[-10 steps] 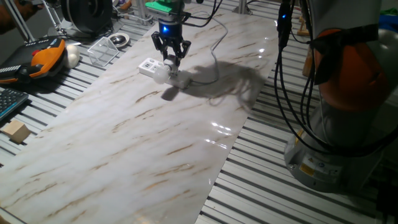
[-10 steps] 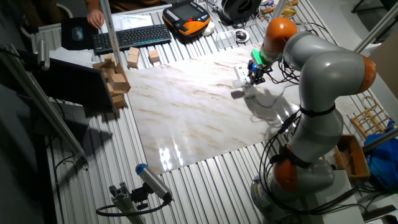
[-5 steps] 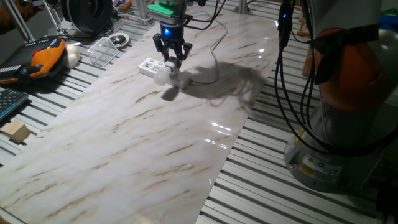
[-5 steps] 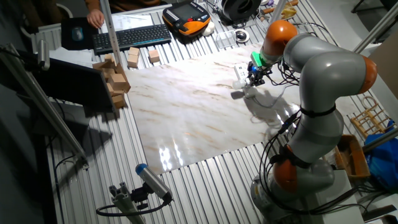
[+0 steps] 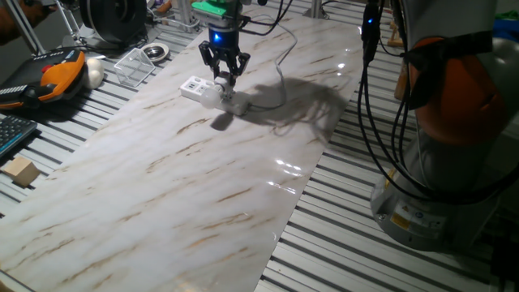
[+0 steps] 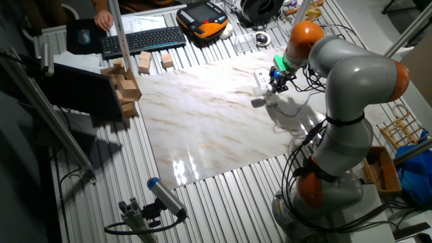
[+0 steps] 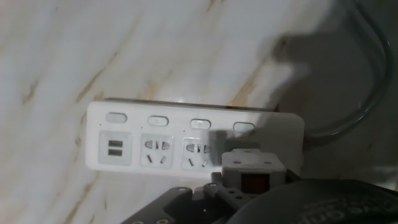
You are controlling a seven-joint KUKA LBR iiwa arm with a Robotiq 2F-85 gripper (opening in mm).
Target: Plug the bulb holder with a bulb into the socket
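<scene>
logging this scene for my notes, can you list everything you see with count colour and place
socket: 1, white, on the marble board's far end
bulb holder: 1, white with a red mark, at the socket's cable end
bulb: 1, white, beside the socket
marble board: 1, white and tan, on the slatted table
keyboard: 1, black, far table edge
pendant: 1, orange and black, beside the board
wooden blocks: several, tan, beside the board
claw: 1, black, gripping the bulb holder

Marble-patterned board (image 5: pixel 186 178) on a slatted metal table (image 5: pixel 340 243), overhead light glaring off it.
</scene>
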